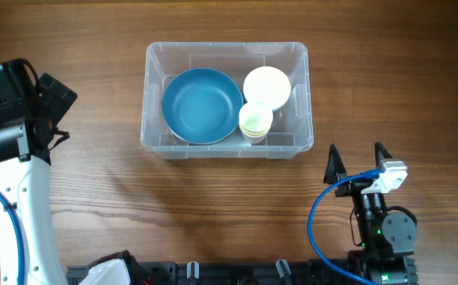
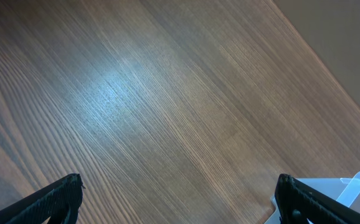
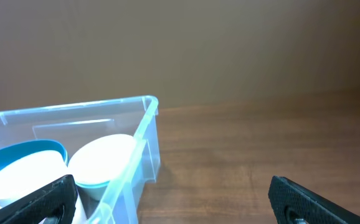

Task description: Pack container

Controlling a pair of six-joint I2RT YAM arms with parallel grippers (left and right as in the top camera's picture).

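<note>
While left fingers (image 2: 49, 205) and right fingers (image 3: 317, 208) gape empty, bowls (image 1: 203, 105) hide the container's (image 1: 154, 95) floor.

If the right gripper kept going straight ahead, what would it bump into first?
Probably nothing: the right gripper points past the container along its right wall, over bare table. It passes close, though, so its nearer finger might graze that wall; depth is hard to judge.

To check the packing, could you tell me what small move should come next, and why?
Probably just leave both arms parked: the blue bowl, white bowl and pale cups sit in the container, nothing loose shows on the table, and the left end effector and right end effector are open, empty.
</note>
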